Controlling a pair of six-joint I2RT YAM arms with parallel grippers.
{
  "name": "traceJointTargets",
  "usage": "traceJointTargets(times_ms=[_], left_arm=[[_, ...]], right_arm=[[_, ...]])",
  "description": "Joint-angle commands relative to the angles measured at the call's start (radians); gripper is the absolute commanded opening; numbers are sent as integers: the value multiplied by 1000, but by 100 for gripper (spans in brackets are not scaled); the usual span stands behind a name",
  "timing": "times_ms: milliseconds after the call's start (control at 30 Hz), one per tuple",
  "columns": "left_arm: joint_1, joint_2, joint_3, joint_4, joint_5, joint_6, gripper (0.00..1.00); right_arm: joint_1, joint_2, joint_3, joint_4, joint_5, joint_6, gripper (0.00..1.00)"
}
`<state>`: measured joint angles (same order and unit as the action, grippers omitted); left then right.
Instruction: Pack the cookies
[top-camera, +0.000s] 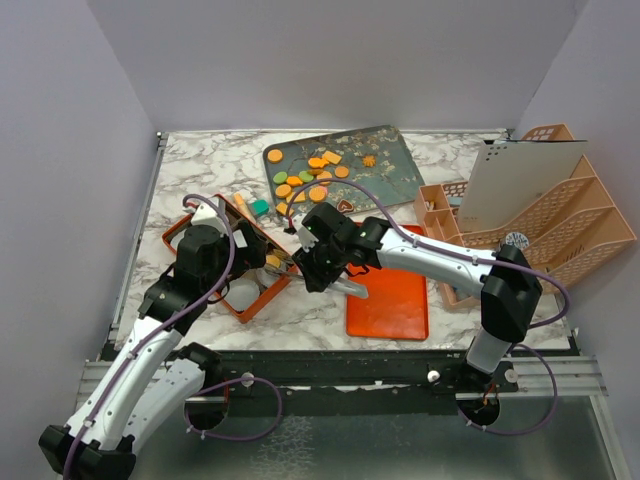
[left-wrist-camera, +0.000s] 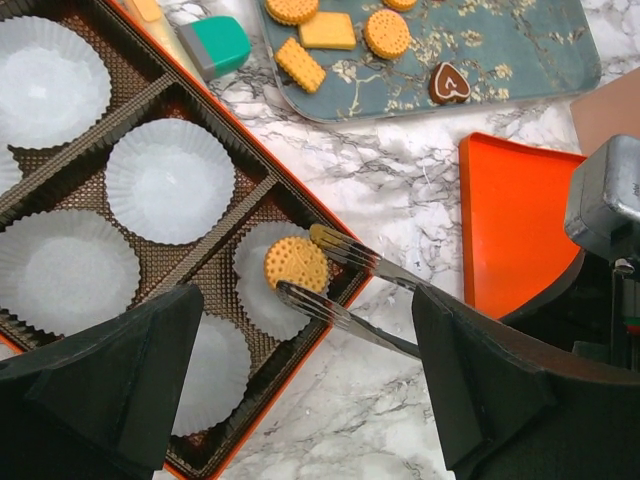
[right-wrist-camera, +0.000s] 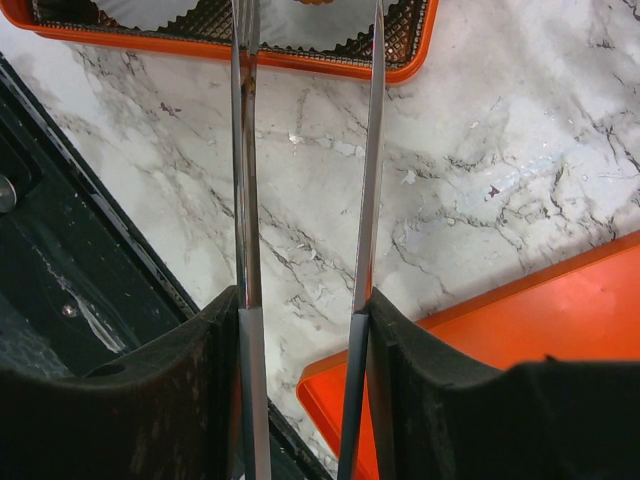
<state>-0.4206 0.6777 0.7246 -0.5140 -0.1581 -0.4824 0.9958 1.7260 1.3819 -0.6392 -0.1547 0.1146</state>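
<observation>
Your right gripper (right-wrist-camera: 305, 300) is closed partway on metal tweezers (right-wrist-camera: 370, 150), which pinch a round orange cookie (left-wrist-camera: 296, 264) over a paper cup (left-wrist-camera: 250, 310) in the box (right-wrist-camera: 330, 66). Your left gripper (top-camera: 203, 255) gapes wide and holds nothing. Other cookies (top-camera: 305, 178) lie on the tray (top-camera: 385, 150) beyond.

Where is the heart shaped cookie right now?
Upper right of the left wrist view: the heart cookie lies on the teal tray near its edge, right of the orange cookies, beyond the orange lid.
</observation>
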Motion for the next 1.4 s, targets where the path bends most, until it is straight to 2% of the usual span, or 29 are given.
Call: traceJointTargets(times_ms=[0, 267, 467, 700, 967, 1133, 1367], left_arm=[[3, 21, -14, 26, 73, -19, 95], [3, 27, -19, 28, 95, -22, 95], [3, 49, -31, 25, 141, -25, 93], [3, 85, -52, 22, 191, -39, 91], [3, 129, -68, 9, 224, -33, 89], [2, 184, -85, 9, 260, -30, 86], [-28, 282, -91, 20, 287, -33, 84]], right_arm=[[6, 14, -4, 8, 30, -4, 49], [5, 15, -10, 19, 29, -10, 59], [5, -31, -38, 64, 84, 30, 58], [-4, -159, -101, 131, 260, 85, 58], [-61, -274, -183, 167, 422, 160, 52], [-122, -320, -228, 191, 431, 199, 51], [-136, -358, -260, 225, 440, 197, 51]])
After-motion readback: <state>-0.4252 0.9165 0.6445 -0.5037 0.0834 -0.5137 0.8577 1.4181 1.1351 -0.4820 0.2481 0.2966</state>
